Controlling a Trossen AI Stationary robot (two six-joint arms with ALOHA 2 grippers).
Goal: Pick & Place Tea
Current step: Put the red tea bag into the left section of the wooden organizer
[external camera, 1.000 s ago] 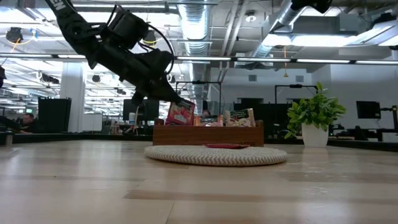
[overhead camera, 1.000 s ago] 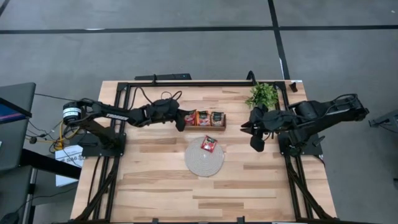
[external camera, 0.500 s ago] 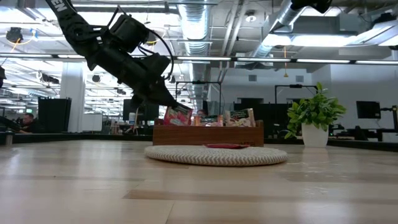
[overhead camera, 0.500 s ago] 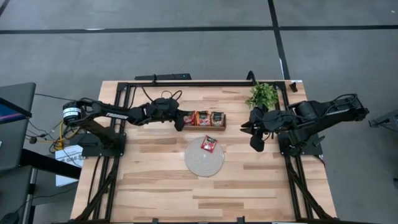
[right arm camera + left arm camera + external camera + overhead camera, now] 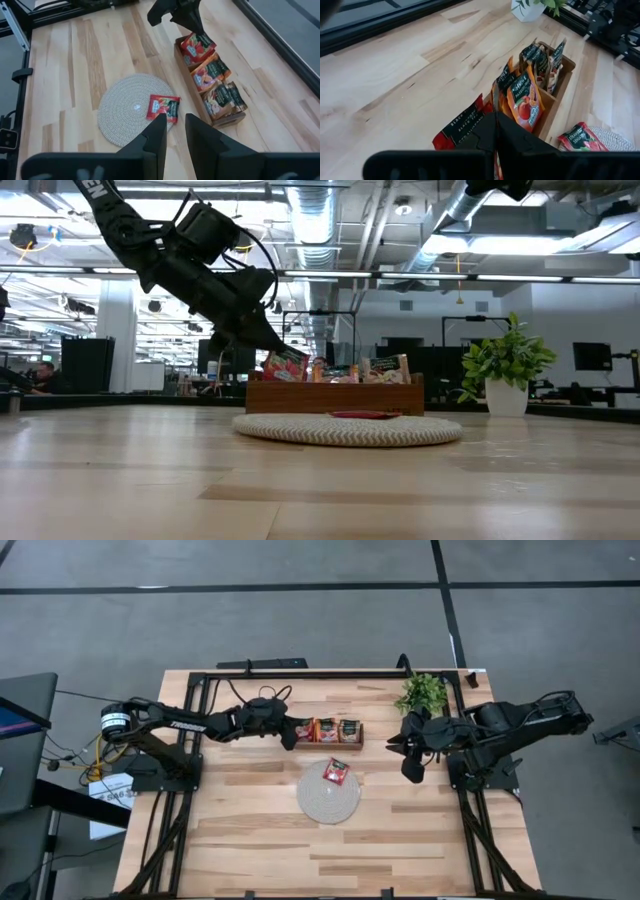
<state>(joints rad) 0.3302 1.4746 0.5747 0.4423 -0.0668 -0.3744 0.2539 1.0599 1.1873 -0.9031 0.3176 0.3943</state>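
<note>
Gripping a red tea sachet (image 5: pixel 198 46) in the wooden tray's (image 5: pixel 212 119) end compartment, the left end effector (image 5: pixel 192 25) should open and release the sachet there; right end effector (image 5: pixel 174 131) waits apart.

Open-plan office behind a pale wood table (image 5: pixel 320 480): exposed ceiling ducts (image 5: pixel 320 220), strip lights (image 5: pixel 520 277), dark monitors (image 5: pixel 592 357), grey floor (image 5: pixel 300 620).

sachet on mat (image 5: pixel 162 108): red, dark green band | mat (image 5: pixel 124 118): grey-beige, spiral weave | tray (image 5: pixel 218 121): brown wood | tray sachets (image 5: pixel 198 47): red to orange to pale, dark green bands | table (image 5: pixel 260 840): light wood, plank stripes | arms: black | plant (image 5: pixel 423 692): green, white pot
</note>
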